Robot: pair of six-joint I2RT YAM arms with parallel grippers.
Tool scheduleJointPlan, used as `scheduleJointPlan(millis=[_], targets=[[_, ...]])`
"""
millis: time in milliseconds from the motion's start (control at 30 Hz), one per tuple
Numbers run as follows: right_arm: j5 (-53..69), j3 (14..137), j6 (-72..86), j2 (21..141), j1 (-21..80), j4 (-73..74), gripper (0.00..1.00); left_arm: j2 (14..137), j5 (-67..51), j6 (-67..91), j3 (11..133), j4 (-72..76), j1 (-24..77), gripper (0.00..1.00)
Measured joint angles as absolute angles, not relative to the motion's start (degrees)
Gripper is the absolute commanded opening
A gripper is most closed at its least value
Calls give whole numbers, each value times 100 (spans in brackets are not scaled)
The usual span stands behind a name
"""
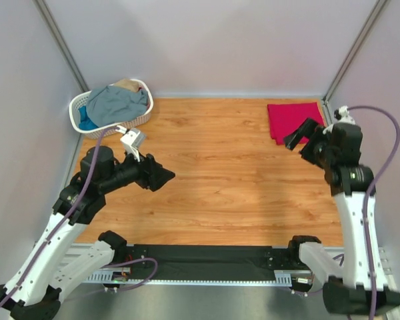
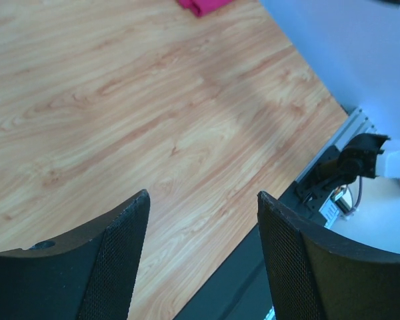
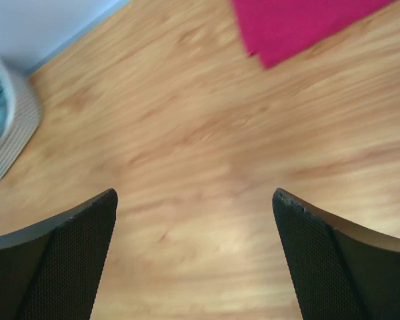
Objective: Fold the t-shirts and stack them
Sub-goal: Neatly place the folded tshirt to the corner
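Note:
A folded crimson-pink t-shirt (image 1: pixel 290 117) lies flat at the far right of the wooden table; it also shows in the right wrist view (image 3: pixel 300 23) and as a corner in the left wrist view (image 2: pixel 203 5). A grey-blue t-shirt (image 1: pixel 117 103) lies heaped in the white basket (image 1: pixel 78 107), over a bright blue one (image 1: pixel 87 123) and a tan one (image 1: pixel 125 84). My left gripper (image 1: pixel 165 177) is open and empty above the table's left part. My right gripper (image 1: pixel 300 135) is open and empty just in front of the pink t-shirt.
The white lattice basket stands at the far left corner and shows at the left edge of the right wrist view (image 3: pixel 13 127). Grey walls close the back and sides. A black rail (image 1: pixel 207 257) runs along the near edge.

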State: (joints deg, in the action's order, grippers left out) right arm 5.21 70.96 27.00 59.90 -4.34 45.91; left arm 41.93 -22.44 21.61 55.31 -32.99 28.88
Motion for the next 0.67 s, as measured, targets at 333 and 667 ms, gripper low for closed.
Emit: scheduleJointPlan(millis=[333,667], targets=[[1949,5548,3280,2753,272,4945,100,3787,-2209,2244,6211,-3605,2888,73],[2364,5533,3118,2388,272,5365,100,3199,-1984,2329,6230,-3905,2888,73]])
